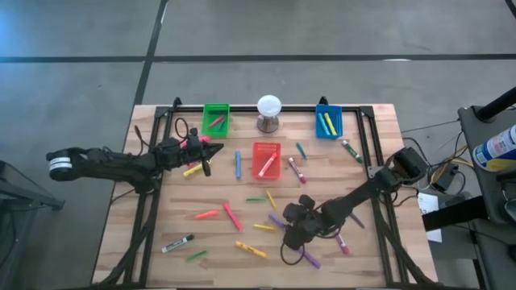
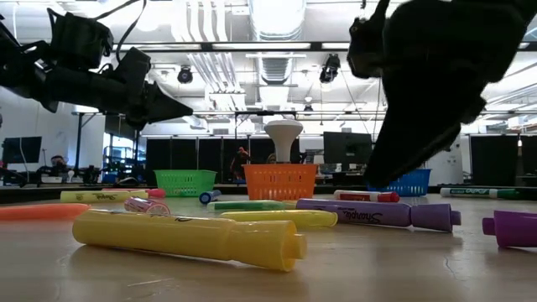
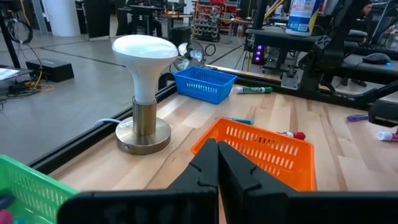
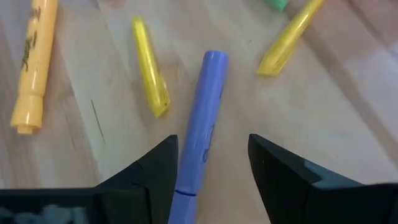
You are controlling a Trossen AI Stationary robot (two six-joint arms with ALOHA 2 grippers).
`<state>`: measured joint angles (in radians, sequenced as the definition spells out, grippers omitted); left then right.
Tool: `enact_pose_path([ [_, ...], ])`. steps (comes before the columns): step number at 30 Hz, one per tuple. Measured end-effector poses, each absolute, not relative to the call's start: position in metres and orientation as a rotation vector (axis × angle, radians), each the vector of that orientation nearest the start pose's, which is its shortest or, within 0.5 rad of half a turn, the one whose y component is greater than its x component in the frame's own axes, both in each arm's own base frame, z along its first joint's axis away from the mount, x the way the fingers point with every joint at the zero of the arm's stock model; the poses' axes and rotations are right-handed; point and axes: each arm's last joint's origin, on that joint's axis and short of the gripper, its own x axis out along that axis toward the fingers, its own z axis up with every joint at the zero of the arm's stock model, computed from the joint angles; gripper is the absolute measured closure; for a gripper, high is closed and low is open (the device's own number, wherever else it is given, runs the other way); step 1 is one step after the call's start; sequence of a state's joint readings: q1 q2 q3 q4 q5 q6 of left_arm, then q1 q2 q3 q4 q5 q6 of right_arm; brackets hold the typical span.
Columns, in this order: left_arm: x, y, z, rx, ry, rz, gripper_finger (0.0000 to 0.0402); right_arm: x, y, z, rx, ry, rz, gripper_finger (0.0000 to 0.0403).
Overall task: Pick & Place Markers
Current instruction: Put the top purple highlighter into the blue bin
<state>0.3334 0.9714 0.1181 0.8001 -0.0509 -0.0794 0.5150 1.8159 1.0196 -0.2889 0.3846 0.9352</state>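
Spreading across the pale wood table (image 1: 161, 225) — markers (image 1: 251, 250), right end effector (image 4: 211, 165) wide over a purple one (image 4: 204, 124), left (image 3: 217, 165) closed.

My left arm (image 1: 121, 163) is a chain of dark, matte black links with a pale grey-white band at its 9 o'clock end. Thin black cables curl off it near the wrist. Its gripper (image 3: 217, 163) shows two black wedge-shaped plastic fingers with stepped, faceted edges, rising from a flat black crossbar. My right arm (image 1: 363, 196) is the same matte black, with a boxy joint housing towards 2 o'clock and a bulkier knuckled wrist. Its gripper (image 4: 212, 163) has two black angular fingers (image 4: 159, 168) with bevelled tips, mounted on a straight black bar. No markings or screws that I can make out.
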Motion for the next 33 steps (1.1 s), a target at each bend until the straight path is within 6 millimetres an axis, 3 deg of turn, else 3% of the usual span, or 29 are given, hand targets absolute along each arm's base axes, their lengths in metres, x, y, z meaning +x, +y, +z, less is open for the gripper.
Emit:
enact_pose_path([
  [10,0.164,0.058,0.17,-0.088,0.043,0.386,0.0401,0.31,0.158,0.136,0.327,1.014,-0.361,0.0221],
  [24,0.163,0.058,0.169,-0.09,0.047,0.385,0.0402,0.302,0.142,0.125,0.262,1.095,-0.314,0.031],
  [28,0.163,0.058,0.169,-0.101,0.045,0.385,0.0402,0.298,0.133,0.138,0.185,1.113,-0.28,0.0342],
  [33,0.163,0.058,0.168,-0.103,0.049,0.385,0.0402,0.285,0.118,0.181,0.192,1.056,-0.306,0.0347],
])
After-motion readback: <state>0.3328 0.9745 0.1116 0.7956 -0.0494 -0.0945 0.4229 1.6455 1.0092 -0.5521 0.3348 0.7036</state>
